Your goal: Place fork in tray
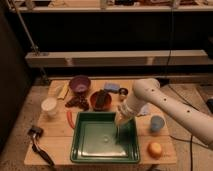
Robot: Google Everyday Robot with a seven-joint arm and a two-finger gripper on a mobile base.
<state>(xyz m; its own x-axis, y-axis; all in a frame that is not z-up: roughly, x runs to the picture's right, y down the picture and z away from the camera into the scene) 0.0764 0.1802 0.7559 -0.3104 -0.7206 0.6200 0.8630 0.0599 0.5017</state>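
The hand [119, 121] hangs over the tray's [79, 153] right side, too small and blurred to make out. The fork [117, 134] below it shows only as a thin pale streak. The arm [170, 111] runs off the right edge. The surface's [56, 132] near edge is visible near the bottom.
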